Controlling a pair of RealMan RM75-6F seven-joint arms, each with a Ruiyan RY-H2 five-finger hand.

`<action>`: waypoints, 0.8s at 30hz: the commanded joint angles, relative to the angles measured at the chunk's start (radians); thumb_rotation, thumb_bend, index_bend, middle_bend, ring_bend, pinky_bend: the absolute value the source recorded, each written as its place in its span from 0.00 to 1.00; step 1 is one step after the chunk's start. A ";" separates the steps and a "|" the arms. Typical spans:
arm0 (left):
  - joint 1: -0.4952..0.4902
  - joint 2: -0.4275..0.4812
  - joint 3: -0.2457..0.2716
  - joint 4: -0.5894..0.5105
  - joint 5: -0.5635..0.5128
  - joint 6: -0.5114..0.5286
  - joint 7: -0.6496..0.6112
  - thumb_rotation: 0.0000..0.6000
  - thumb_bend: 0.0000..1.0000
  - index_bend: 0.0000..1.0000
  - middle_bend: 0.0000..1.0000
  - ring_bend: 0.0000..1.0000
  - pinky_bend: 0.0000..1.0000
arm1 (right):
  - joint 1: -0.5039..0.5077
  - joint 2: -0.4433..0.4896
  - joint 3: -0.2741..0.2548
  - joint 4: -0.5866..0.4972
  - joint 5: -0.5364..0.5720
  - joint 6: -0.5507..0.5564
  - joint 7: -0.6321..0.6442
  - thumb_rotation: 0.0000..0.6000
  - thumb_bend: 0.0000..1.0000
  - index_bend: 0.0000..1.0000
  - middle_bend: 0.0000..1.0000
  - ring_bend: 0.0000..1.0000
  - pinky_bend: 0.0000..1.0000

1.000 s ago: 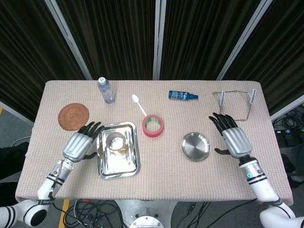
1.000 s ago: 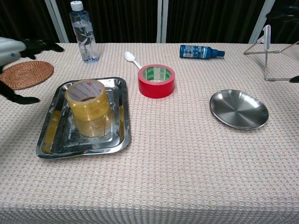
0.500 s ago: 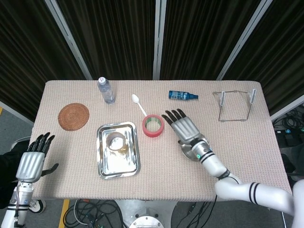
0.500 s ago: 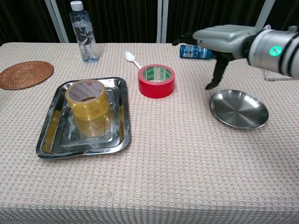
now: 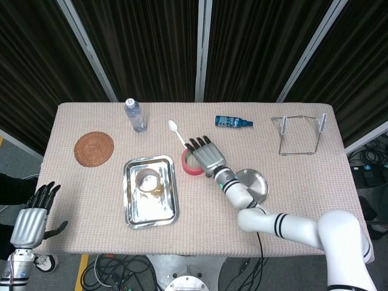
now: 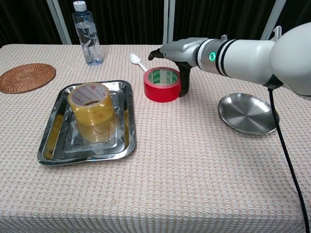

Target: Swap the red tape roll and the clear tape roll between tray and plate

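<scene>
The red tape roll (image 6: 162,85) lies flat on the tablecloth between tray and plate. My right hand (image 6: 178,51) hovers over its right half with fingers stretched out, and the thumb (image 6: 184,81) hangs down beside the roll's right wall. In the head view the right hand (image 5: 207,157) hides only the right part of the red tape roll (image 5: 187,166). The clear tape roll (image 6: 91,102) stands in the steel tray (image 6: 51,145). The round steel plate (image 6: 249,113) holds nothing. My left hand (image 5: 29,222) hangs off the table's left edge, fingers apart and holding nothing.
A water bottle (image 6: 88,34), a white spoon (image 5: 177,133) and a blue spray bottle (image 5: 233,122) lie along the back. A woven coaster (image 5: 94,148) sits at the far left, a wire rack (image 5: 301,134) at the back right. My right forearm crosses the plate (image 5: 258,180).
My right hand has moved left from beside the plate to above the red tape roll. My left hand has moved out past the table's left side.
</scene>
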 commanded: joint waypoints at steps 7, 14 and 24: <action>0.012 0.000 -0.012 0.008 0.029 -0.023 -0.009 1.00 0.15 0.05 0.01 0.00 0.17 | 0.070 -0.058 -0.039 0.112 0.077 -0.063 0.032 1.00 0.00 0.00 0.00 0.00 0.00; 0.023 0.008 -0.026 -0.002 0.048 -0.019 -0.016 1.00 0.15 0.05 0.01 0.00 0.17 | 0.073 -0.060 -0.053 0.110 0.057 -0.014 0.065 1.00 0.10 0.00 0.20 0.08 0.01; 0.028 0.019 -0.042 -0.025 0.073 -0.028 -0.029 1.00 0.15 0.05 0.01 0.00 0.17 | -0.030 0.117 -0.068 -0.160 -0.087 0.161 0.137 1.00 0.15 0.00 0.37 0.25 0.06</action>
